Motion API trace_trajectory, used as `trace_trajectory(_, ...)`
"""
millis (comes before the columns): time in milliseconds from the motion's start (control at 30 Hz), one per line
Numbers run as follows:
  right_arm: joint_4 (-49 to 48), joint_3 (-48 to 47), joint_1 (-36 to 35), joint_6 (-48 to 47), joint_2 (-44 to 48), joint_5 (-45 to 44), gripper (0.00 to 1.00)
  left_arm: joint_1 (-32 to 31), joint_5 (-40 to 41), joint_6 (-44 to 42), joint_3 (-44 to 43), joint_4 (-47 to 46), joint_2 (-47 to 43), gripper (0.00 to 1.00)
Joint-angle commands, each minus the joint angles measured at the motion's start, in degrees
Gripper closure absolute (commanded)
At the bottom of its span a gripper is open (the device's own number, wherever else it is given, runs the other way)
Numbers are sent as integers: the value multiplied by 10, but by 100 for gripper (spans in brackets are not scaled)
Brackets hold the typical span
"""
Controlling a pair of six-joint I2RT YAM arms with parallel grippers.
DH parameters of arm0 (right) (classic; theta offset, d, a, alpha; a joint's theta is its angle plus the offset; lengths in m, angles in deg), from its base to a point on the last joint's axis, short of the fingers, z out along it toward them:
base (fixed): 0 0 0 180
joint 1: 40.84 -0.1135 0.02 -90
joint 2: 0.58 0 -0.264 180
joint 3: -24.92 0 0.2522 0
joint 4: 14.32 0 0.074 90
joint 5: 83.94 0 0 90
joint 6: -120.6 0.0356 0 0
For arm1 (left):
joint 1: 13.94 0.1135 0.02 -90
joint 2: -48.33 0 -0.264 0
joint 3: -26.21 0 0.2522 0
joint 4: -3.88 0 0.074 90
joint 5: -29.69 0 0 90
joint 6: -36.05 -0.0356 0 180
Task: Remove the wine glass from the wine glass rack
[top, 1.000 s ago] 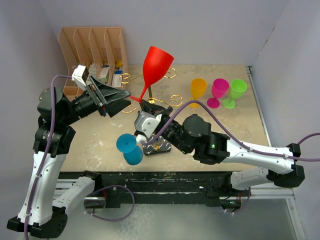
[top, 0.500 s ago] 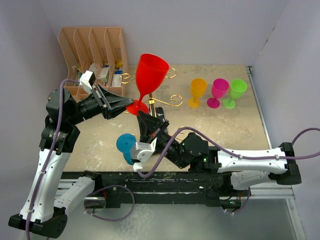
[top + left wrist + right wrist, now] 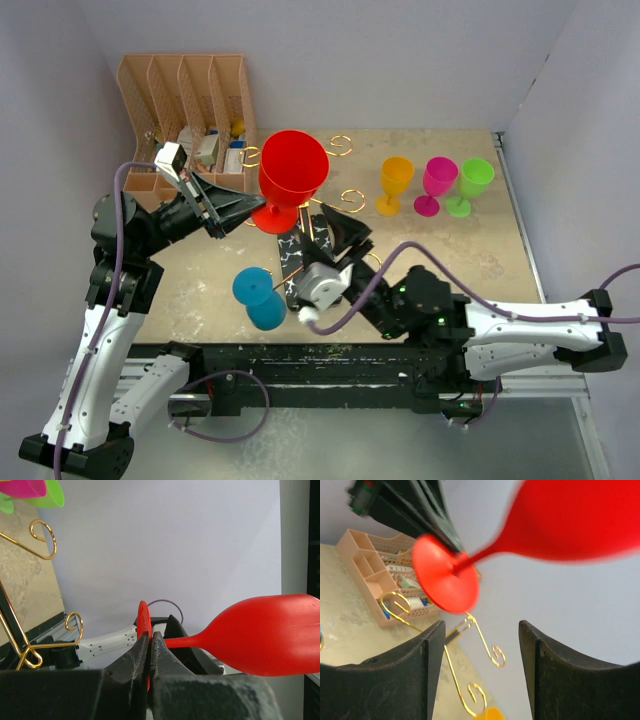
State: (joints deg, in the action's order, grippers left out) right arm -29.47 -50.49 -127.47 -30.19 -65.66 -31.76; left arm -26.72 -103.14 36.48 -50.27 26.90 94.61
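The red wine glass [image 3: 293, 168] hangs in the air over the rack, bowl up toward the camera. My left gripper [image 3: 252, 212] is shut on the rim of its round foot [image 3: 143, 622], with the bowl [image 3: 270, 635] sticking out to the right. The wine glass rack [image 3: 289, 252] has gold hooks [image 3: 352, 196] and a black veined base beneath the glass. Just below the foot [image 3: 446, 575], my right gripper [image 3: 335, 224] stands open with nothing between its fingers [image 3: 432, 650]. Gold hook arms [image 3: 492, 652] show between them.
A blue glass [image 3: 258, 296] hangs from one of the rack's hooks. Orange [image 3: 396, 180], pink [image 3: 438, 180] and green [image 3: 474, 180] glasses stand at the back right. A peach slotted organiser [image 3: 185, 90] fills the back left corner. Walls close off the left, back and right.
My left gripper has shut on the red glass's foot. My right gripper has opened and dropped back from the glass. The glass has swung left, its bowl turning up toward the camera.
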Motion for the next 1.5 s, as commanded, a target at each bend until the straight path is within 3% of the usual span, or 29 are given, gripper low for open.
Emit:
trace_trajectory(0,73,-10,7,119,70,-94,37,2,34,-6,11,-84,-13,100)
trace_trajectory(100,141,-30,29,171,93,-139,38,2,61,-59,4,-71,-18,100)
trace_trajectory(233,293,-110,200,324,80,-87,49,3,86,-98,9,-60,-31,100)
trace_trajectory(300,368,-162,293,409,53,-45,68,2,97,-119,10,-46,-41,100)
trace_trajectory(367,423,-222,329,467,22,-45,100,2,116,-163,-6,0,-46,100)
trace_trajectory(467,576,-353,400,596,-56,60,100,2,173,-251,-51,123,-49,100)
trace_trajectory(600,656,-463,431,683,-96,231,100,2,230,-342,-110,230,-51,100)
trace_trajectory(633,656,-475,432,697,-94,275,94,2,240,-362,-124,248,-52,100)
trace_trajectory(700,648,-500,432,734,-85,340,64,2,264,-394,-151,287,-51,100)
trace_trajectory(767,624,-510,431,752,-68,423,51,2,278,-422,-175,313,-47,100)
trace_trajectory(833,596,-516,431,768,-54,501,47,2,284,-438,-192,328,-44,100)
trace_trajectory(1067,605,-588,431,814,-97,661,46,2,274,-451,-211,331,-37,100)
trace_trajectory(1467,597,-580,430,818,-152,703,51,2,271,-454,-229,336,-35,100)
